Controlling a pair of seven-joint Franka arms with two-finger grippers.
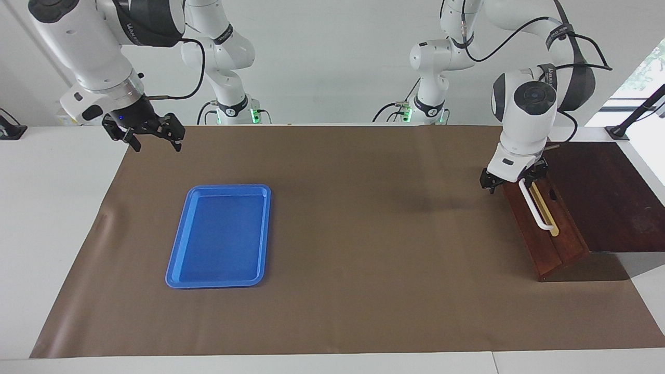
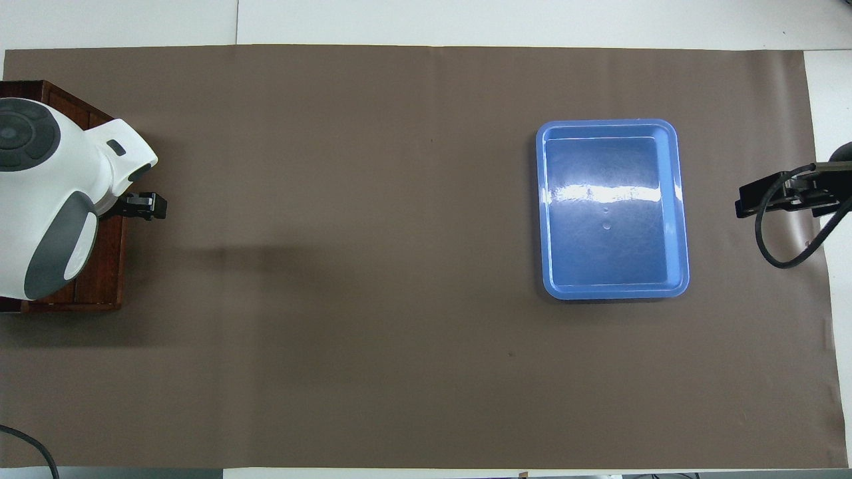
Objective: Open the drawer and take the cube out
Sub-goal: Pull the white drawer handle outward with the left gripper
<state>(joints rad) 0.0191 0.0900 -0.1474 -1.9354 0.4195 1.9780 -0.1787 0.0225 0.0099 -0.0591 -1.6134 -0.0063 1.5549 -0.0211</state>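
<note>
While the drawer (image 1: 545, 228) is sitting shut at the left arm's end of the table, I am seeing the left gripper (image 1: 511, 182) hanging near the handle's (image 1: 535, 208) middle, fingers spread wide, gripping nothing. Whether it is touching the handle I cannot tell. The cube is not showing. The right gripper (image 1: 151, 136) is waiting with fingers apart and empty over the mat's (image 1: 363, 259) edge, near the tray (image 1: 176, 270).
</note>
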